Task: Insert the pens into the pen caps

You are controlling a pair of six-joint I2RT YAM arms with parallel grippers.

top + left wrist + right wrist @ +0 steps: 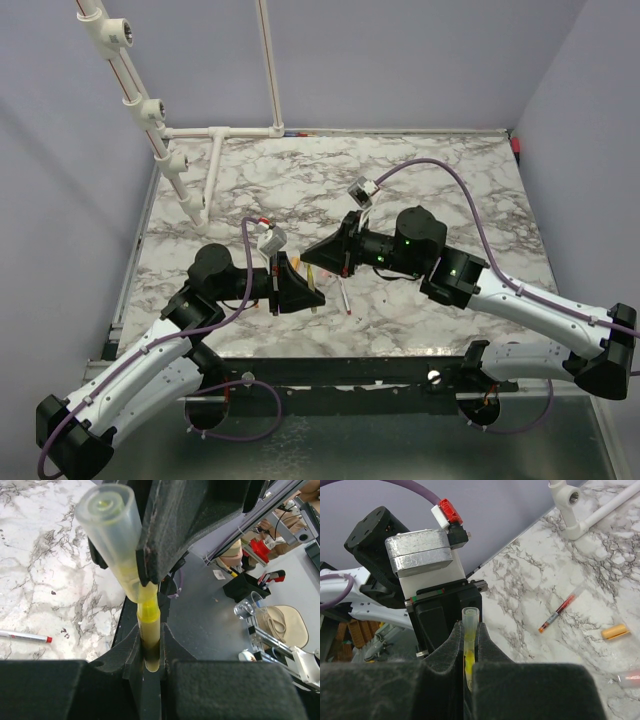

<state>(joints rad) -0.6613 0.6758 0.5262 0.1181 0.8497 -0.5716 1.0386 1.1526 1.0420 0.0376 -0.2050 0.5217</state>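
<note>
My two grippers meet tip to tip above the middle of the table. The left gripper [150,635] is shut on a yellow pen [148,647] that stands between its pads. The pen runs on into a pale, see-through yellow pen cap [107,515], which is thicker than the pen. My right gripper [469,630] is shut on that pen cap [470,617], and yellow shows through its wall. From above, the left gripper [316,293] and the right gripper [308,257] hide most of the pair.
A grey pen with a red tip [343,296] lies on the marble just right of the grippers. A red pen [560,611], an orange cap [615,631] and a pink cap [630,679] lie further off. A white pipe frame [215,150] stands at the back left.
</note>
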